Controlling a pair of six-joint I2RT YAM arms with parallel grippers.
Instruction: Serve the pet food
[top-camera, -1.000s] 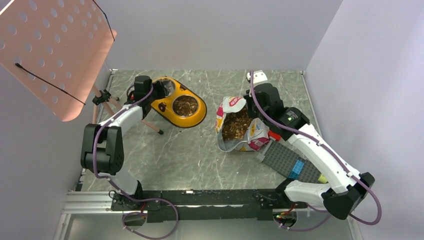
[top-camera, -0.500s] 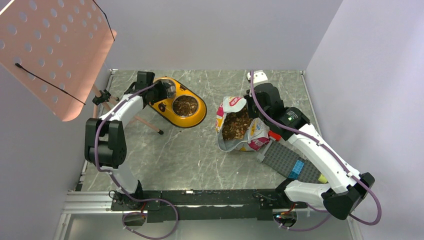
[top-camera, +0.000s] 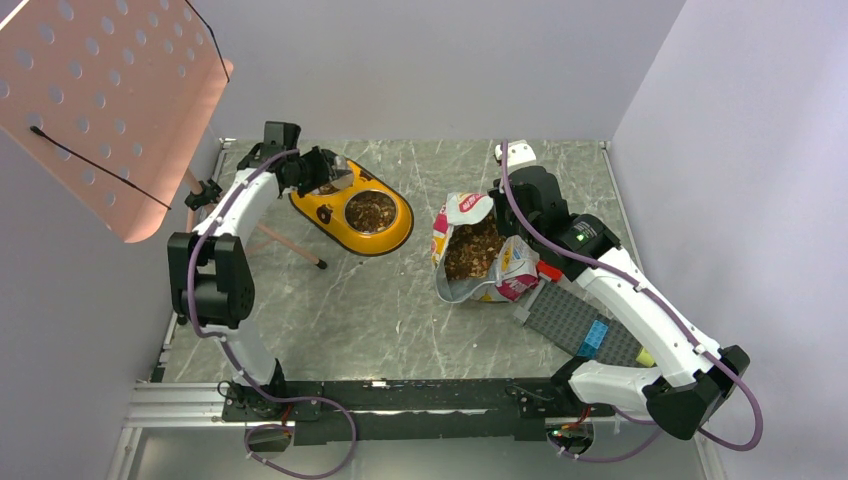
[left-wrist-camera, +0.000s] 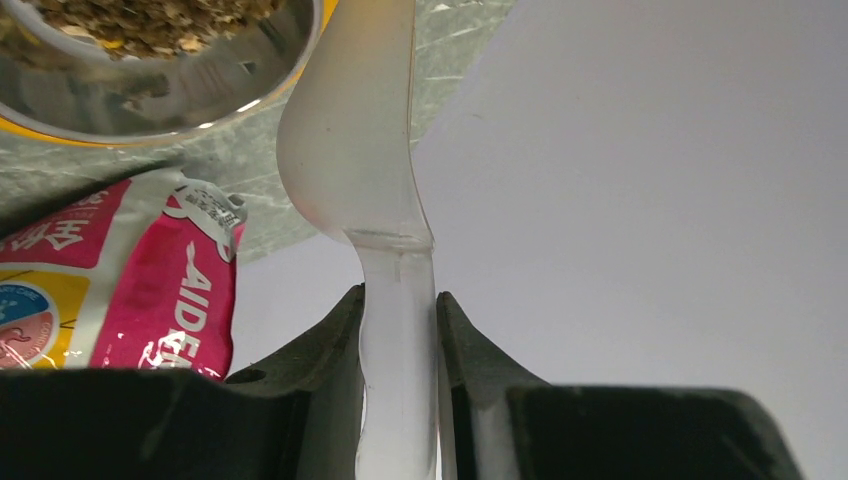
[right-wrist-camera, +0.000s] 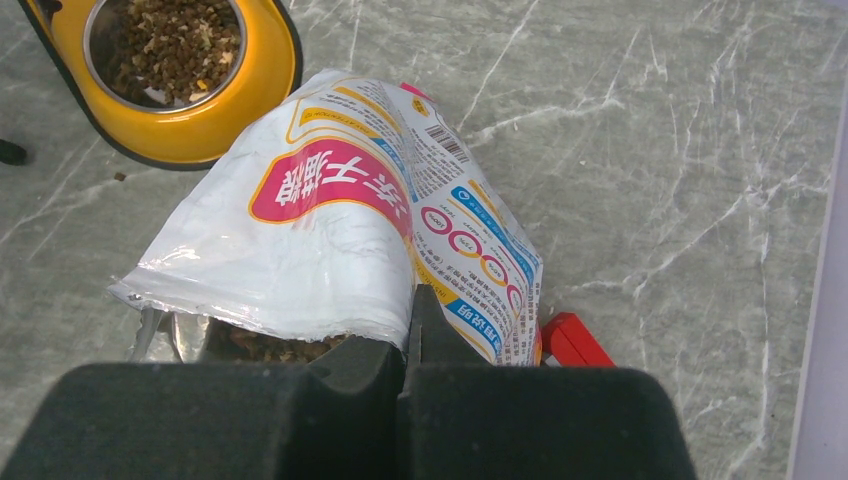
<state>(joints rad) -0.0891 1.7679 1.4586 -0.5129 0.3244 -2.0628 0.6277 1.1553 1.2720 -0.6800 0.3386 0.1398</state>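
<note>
Grey marbled table (top-camera: 380, 310) shared with yellow double bowl with two steel cups (top-camera: 340, 237), grey studded baseplate (top-camera: 565, 318) and pink perforated panel (top-camera: 110, 100). Small brown kibble (top-camera: 468, 250) held in glossy white, pink and yellow bag (right-wrist-camera: 330, 230) and in right cup. Left arm: wrist turned since earlier frame, reached over left cup. Left jaws: clamped on translucent white plastic scoop (left-wrist-camera: 355, 150). Right jaws: pinched on bag rim.

The bag (right-wrist-camera: 330, 230) is glossy, crinkled plastic film. At its 10 o'clock, the bowl (top-camera: 322, 216) is glossy yellow plastic, its cup (left-wrist-camera: 200, 92) polished steel. The scoop (left-wrist-camera: 350, 150) is frosted translucent plastic; the table (right-wrist-camera: 650, 150) smooth, marble-veined; kibble (top-camera: 468, 250) matt, rough.
</note>
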